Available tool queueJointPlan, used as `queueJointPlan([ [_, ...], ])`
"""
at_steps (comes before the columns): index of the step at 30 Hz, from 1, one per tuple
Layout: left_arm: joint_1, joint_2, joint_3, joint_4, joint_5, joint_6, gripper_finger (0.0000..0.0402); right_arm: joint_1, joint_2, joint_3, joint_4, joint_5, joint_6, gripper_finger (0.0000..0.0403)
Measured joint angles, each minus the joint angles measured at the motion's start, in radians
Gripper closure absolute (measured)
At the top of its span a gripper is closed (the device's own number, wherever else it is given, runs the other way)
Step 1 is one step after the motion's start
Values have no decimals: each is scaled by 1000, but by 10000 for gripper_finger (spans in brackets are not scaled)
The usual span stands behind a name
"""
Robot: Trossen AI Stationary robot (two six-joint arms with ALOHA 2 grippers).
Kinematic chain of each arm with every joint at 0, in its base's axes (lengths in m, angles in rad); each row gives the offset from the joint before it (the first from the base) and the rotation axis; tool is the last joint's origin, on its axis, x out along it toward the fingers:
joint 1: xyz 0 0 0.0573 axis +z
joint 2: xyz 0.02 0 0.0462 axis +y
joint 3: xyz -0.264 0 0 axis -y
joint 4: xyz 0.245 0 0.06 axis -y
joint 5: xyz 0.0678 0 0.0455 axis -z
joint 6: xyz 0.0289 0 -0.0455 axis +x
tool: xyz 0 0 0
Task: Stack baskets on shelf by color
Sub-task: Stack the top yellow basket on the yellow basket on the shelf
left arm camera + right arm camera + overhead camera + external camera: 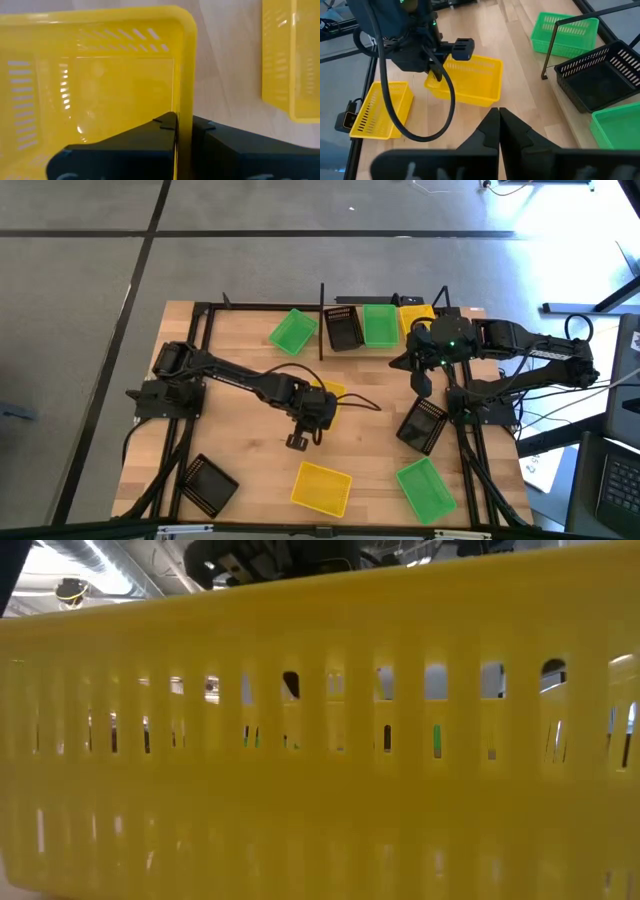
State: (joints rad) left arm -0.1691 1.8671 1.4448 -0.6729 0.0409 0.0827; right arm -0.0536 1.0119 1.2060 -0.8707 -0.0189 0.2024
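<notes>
My left gripper (320, 404) is over the middle of the table, shut on a yellow basket (470, 80), which shows beside it in the high view (333, 392). My right gripper (498, 120) hangs shut and empty near the shelf's right end. On the shelf (245, 325) at the far edge sit a black basket (343, 328), a green one (380, 323) and a yellow one (415, 313); a tilted green one is on the table left of the shelf. Another yellow basket (320, 487) rests flat near the front edge. My left gripper has one finger inside the yellow basket and one outside, pinching a side wall at its rim (183, 107). The fingers (150, 137) slant down from the table's left side. The basket stays level, open side up; whether it is clear of the table I cannot tell.
Loose on the table lie a black basket (207, 483) at the front left, a green basket (425, 488) at the front right and a black basket (423, 423) by the right arm's base. A thin black post (321, 320) stands at the shelf's left end. The front yellow basket's wall (320, 740) fills the low view.
</notes>
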Motion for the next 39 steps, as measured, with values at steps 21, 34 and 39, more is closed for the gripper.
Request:
queueJointPlan([
  [21, -2, 86, -13, 3, -3, -80, 401, 0, 0, 0, -1, 2, -1, 403],
  [34, -10, 86, -13, 5, -31, -82, 382, 0, 0, 0, -1, 1, -7, 403],
  [39, -10, 86, -13, 5, -30, -82, 347, 0, 0, 0, -1, 1, -5, 403],
])
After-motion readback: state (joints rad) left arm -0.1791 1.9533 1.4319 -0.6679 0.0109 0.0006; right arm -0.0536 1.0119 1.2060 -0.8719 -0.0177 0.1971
